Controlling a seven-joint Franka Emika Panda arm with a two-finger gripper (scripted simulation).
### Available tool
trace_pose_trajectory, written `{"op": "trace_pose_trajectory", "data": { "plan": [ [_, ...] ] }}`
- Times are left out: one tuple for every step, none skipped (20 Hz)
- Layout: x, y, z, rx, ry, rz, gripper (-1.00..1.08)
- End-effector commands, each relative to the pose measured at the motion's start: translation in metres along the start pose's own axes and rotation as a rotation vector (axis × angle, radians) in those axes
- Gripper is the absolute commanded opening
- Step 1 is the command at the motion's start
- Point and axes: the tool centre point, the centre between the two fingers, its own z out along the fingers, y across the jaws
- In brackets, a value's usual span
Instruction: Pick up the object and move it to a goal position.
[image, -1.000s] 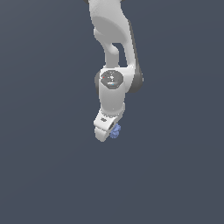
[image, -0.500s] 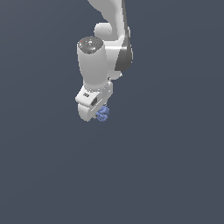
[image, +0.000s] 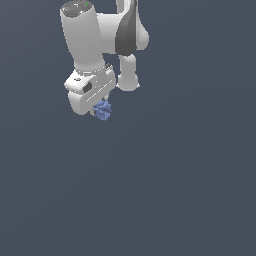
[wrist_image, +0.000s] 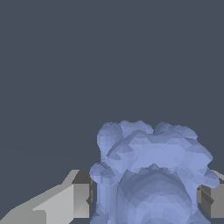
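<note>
The object is a small periwinkle-blue lumpy block hanging just under the white hand of the arm, in the upper part of the exterior view toward its left. My gripper is shut on it, and most of the fingers are hidden behind the hand's body. In the wrist view the object fills the space between the two grey fingertips, which press on its two sides. No goal marker shows in either view.
The white arm reaches down from the top of the exterior view, with a dark-banded joint beside it. Everything else is a plain dark grey-blue background.
The arm has swung toward the exterior view's left and upward, carrying the object with it. The hand now appears larger and tilted differently. The grip on the object has held.
</note>
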Motion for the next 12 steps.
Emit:
{"op": "trace_pose_trajectory", "data": {
  "plan": [
    [-0.013, -0.002, -0.013, 0.001, 0.001, -0.001, -1.00],
    [-0.017, -0.003, -0.018, 0.001, 0.001, -0.001, -1.00],
    [-0.021, -0.003, -0.022, 0.001, 0.001, -0.001, -1.00],
    [-0.024, -0.003, -0.025, 0.001, 0.001, -0.001, -1.00],
    [-0.027, -0.004, -0.028, 0.001, 0.001, -0.001, -1.00],
    [-0.030, -0.004, -0.030, 0.001, 0.001, -0.001, -1.00],
    [-0.031, -0.004, -0.032, 0.001, 0.001, -0.001, -1.00],
    [-0.033, -0.004, -0.033, 0.001, 0.000, -0.001, -1.00],
    [-0.033, -0.004, -0.034, 0.001, 0.000, -0.001, -1.00],
    [-0.034, -0.004, -0.034, 0.001, -0.001, -0.001, -1.00],
    [-0.033, -0.004, -0.034, 0.001, -0.001, -0.001, -1.00],
    [-0.033, -0.003, -0.033, 0.001, -0.001, -0.001, -1.00]
  ]
}}
